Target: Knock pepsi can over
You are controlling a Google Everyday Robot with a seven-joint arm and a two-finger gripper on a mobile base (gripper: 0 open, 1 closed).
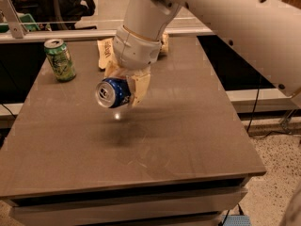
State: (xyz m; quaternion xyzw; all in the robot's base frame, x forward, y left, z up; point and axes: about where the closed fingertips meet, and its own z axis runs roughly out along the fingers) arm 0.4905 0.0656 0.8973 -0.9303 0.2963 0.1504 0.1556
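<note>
The pepsi can (pixel 112 93), dark blue with a silver top, is held on its side in the air above the middle of the table, its top facing me. My gripper (pixel 127 89) is shut on the pepsi can, with cream-coloured fingers (pixel 140 86) around its body. A dark shadow lies on the tabletop below the can. The white arm reaches in from the upper right.
A green can (pixel 60 59) stands upright at the table's far left. A tan snack bag (pixel 105 53) lies at the far edge, partly behind the wrist. The brown table (pixel 188 140) ends at a front edge near me, with floor to the right.
</note>
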